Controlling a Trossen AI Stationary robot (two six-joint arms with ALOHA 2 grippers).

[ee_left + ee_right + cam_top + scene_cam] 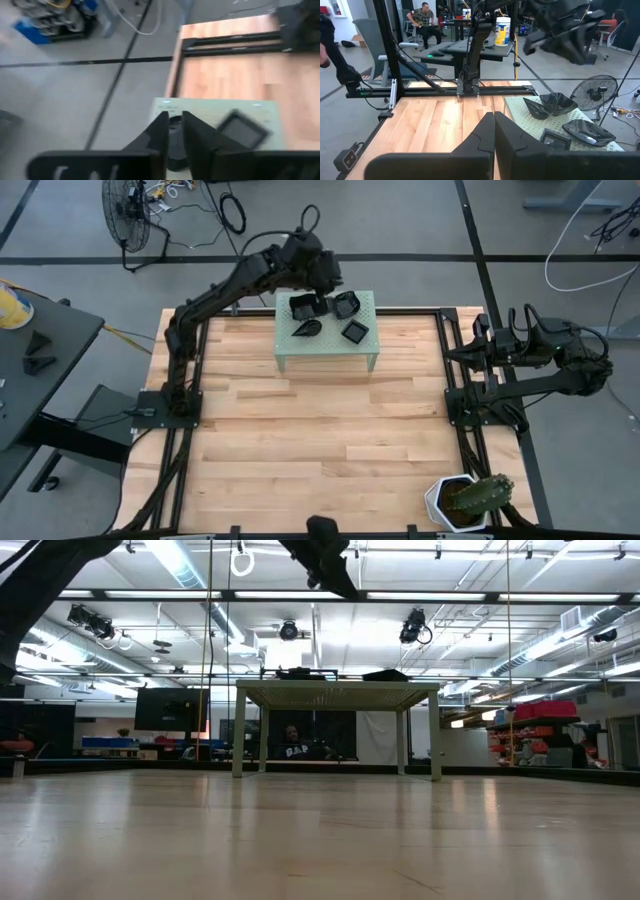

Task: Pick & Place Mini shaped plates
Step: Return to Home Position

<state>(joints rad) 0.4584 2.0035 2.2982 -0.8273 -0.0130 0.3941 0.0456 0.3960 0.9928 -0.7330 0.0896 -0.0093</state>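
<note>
Mini shaped plates (354, 331), left gripper (323, 282) overhead, right arm (545, 352) folded

Mini shaped plates (355, 331) are finished glossy black, the stand (330, 352) is made of perforated pale-green metal, the worktop (320, 440) is done in smooth wood planks.

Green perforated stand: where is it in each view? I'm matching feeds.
High view: the stand sits top centre, at the table's edge, under the left arm.
Low view: stand dead centre, side-on.
Left wrist view: stand just beyond the left fingers.
Right wrist view: stand beyond the right fingers, off to one side.
Shared landmark: the black plates on top.
</note>
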